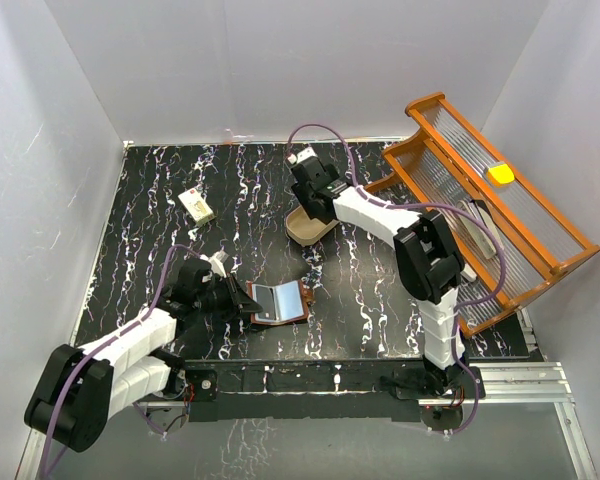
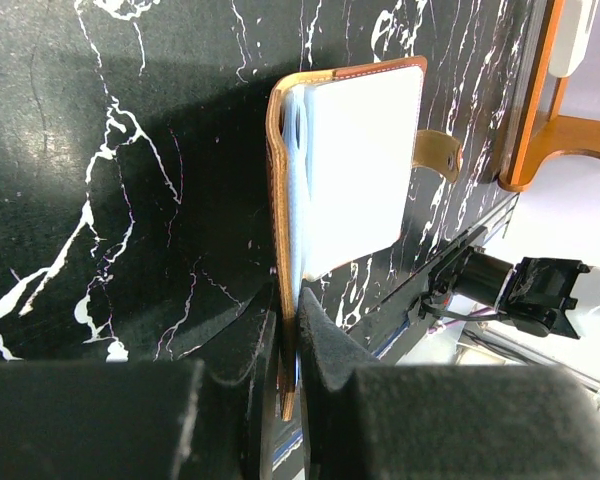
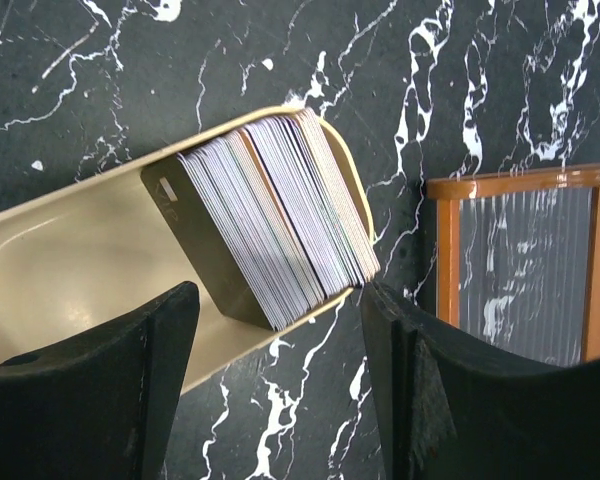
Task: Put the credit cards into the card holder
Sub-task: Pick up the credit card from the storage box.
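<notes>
Brown leather card holder (image 2: 352, 165) is pinched by left tool (image 2: 290, 345); stacked dark plastic credit cards (image 3: 280, 215), none seen inserted, are straddled by wide-spread right tool (image 3: 278, 305).

A black marbled table (image 1: 150, 190) carries a beige oval tray (image 1: 300, 235) near its middle, a small cream block (image 1: 196, 205) well to the left, and a tilted orange wooden rack (image 1: 570, 245) with ribbed clear panels at right, a yellow lump (image 1: 500, 174) on it

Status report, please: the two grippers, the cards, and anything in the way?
Left gripper shut on edge of card holder, holder open. Right gripper open over credit cards, stacked in beige tray, none held. Nothing seen between tray and holder.
</notes>
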Controlling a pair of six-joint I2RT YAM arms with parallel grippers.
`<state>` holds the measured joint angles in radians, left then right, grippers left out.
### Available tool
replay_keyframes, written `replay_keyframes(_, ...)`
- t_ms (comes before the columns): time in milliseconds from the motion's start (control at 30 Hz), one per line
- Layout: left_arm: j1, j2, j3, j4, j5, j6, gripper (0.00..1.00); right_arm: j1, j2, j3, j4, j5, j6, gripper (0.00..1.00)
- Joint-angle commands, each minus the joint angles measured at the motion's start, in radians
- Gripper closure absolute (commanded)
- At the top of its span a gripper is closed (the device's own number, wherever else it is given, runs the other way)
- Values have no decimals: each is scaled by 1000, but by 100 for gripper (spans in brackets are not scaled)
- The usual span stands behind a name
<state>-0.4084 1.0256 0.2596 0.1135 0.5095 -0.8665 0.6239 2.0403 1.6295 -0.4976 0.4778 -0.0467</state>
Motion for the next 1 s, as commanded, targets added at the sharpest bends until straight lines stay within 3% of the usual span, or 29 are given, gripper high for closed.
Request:
replay_keyframes(0,-3,-29,4,-10,15,10,97,7,24,76,43,17,-83,35)
replay_keyframes(667,-3,-26,-17,13,9,-9,97,-8,100,132,37,22,-126,33)
replay_keyframes(967,-3,-7,-8,13,11,-2,97,-9,134,151,29,100,-137,35)
